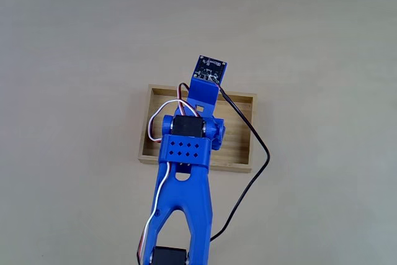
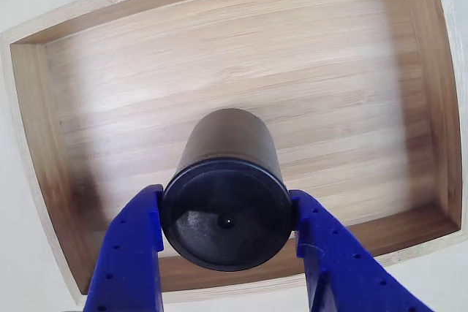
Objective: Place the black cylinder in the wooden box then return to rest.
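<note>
In the other view, the black cylinder [image 2: 228,202] is being held between the two blue fingers [image 2: 128,253] of the gripper [image 2: 227,228] — one finger is pressing against each side of its rim, the jaws closed only as far as the cylinder's width. Its round end with the small central dimple is being turned toward the camera, and its body is pointing away, down toward the floor of the wooden box [image 2: 241,71], which is lying directly beneath the gripper. In the fixed view, the blue arm [image 1: 185,172] is being stretched over the wooden box [image 1: 239,107] — a dark-blue circuit board [image 1: 211,68] is sitting at its far end, a black cable [image 1: 257,141] trailing beside it across the pale table [image 1: 74,41].
</note>
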You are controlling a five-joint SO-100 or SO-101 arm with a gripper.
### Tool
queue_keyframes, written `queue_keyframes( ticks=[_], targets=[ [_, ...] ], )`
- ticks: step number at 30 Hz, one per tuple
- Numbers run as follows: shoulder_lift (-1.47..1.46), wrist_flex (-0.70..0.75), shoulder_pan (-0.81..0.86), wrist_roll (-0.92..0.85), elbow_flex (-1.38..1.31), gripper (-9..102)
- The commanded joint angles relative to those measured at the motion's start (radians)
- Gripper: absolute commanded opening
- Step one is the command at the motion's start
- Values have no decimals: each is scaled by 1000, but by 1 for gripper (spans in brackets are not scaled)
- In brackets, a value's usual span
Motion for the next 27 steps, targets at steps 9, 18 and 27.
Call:
queue_keyframes(
  ticks=[9,18,27],
  targets=[
    [-15,2,12,-5,-92,21],
    [5,-5,14,0,-101,25],
    [-5,-18,20,17,-103,29]
  ],
)
